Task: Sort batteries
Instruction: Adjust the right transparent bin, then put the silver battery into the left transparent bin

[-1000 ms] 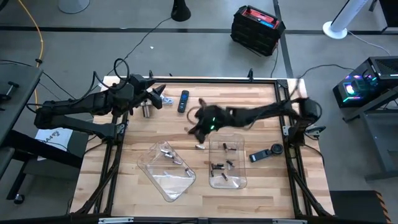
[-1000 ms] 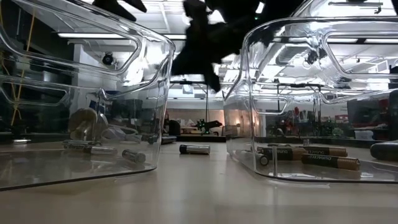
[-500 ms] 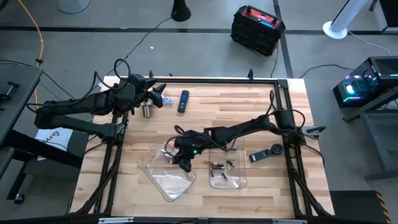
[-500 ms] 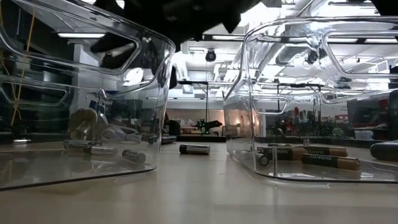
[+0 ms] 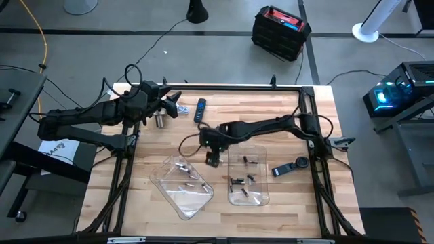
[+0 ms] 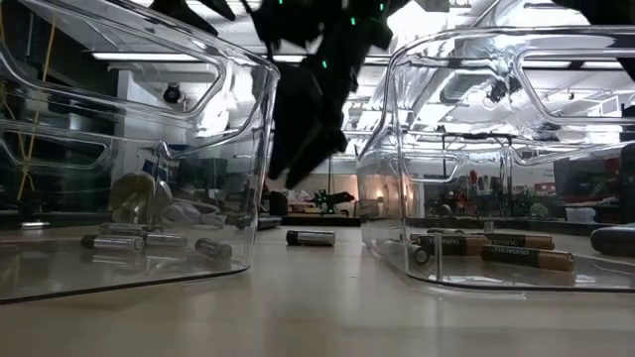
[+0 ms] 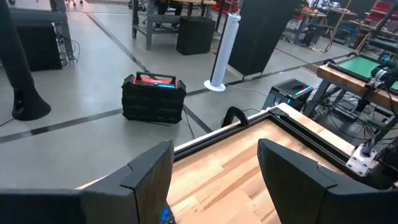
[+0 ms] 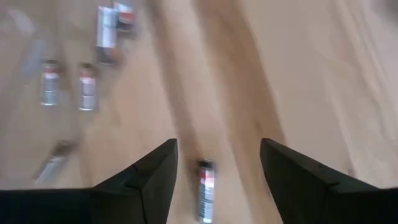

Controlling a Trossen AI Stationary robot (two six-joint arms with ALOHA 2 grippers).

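Two clear trays sit side by side near the table's front. The left tray (image 5: 178, 193) holds several silvery batteries (image 5: 186, 177); the right tray (image 5: 261, 198) holds several dark batteries (image 5: 239, 181). One loose battery (image 6: 311, 238) lies on its side on the wood between the trays and also shows in the right wrist view (image 8: 205, 180). My right gripper (image 5: 213, 158) is open, pointing down above that battery, one finger on either side of it in the right wrist view (image 8: 219, 149), and clear of it. My left gripper (image 5: 173, 105) is open and empty at the far left.
A dark remote (image 5: 200, 110) and a silvery metal cup (image 5: 161, 120) lie near the far left edge by my left gripper. Another dark gadget (image 5: 290, 167) lies right of the right tray. Bare wood shows across the far middle and right of the table.
My right gripper has swung from the table's middle toward the near left, over the left tray, then back toward the right and a little farther, to the gap between the trays above the loose battery. In the low view one more silvery battery lies in the left tray.
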